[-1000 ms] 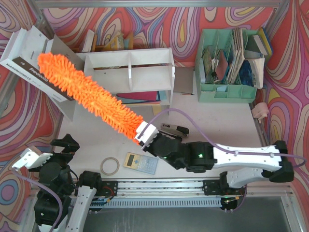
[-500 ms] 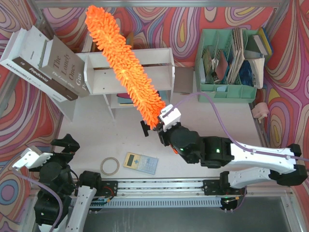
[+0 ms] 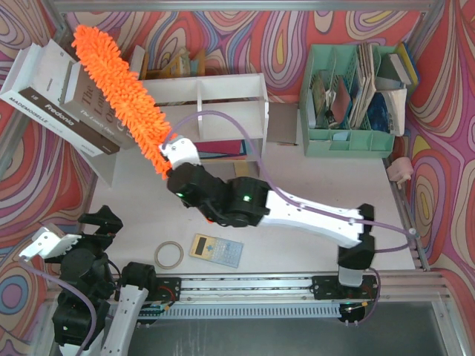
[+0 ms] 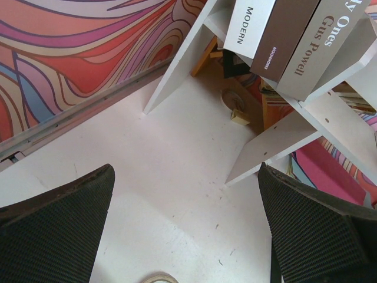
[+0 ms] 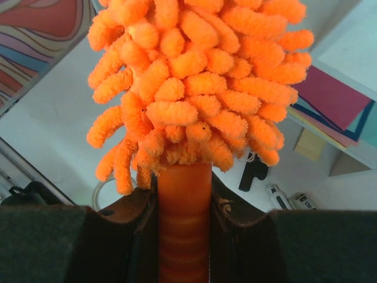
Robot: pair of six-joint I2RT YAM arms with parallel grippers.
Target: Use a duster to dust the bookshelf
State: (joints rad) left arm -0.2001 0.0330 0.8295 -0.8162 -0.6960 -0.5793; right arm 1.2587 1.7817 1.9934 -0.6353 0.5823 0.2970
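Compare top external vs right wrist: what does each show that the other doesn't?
Top external only: the whole duster crossing the leaning books, the bookshelf, the green organizer. Right wrist only: the right claw clamped on the orange handle, close up. Both: the duster's fluffy head and the shelf's pink folders.

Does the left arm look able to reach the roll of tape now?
Probably yes: the left gripper is open, the roll of tape lies uncovered close by, and the right arm is farther back.
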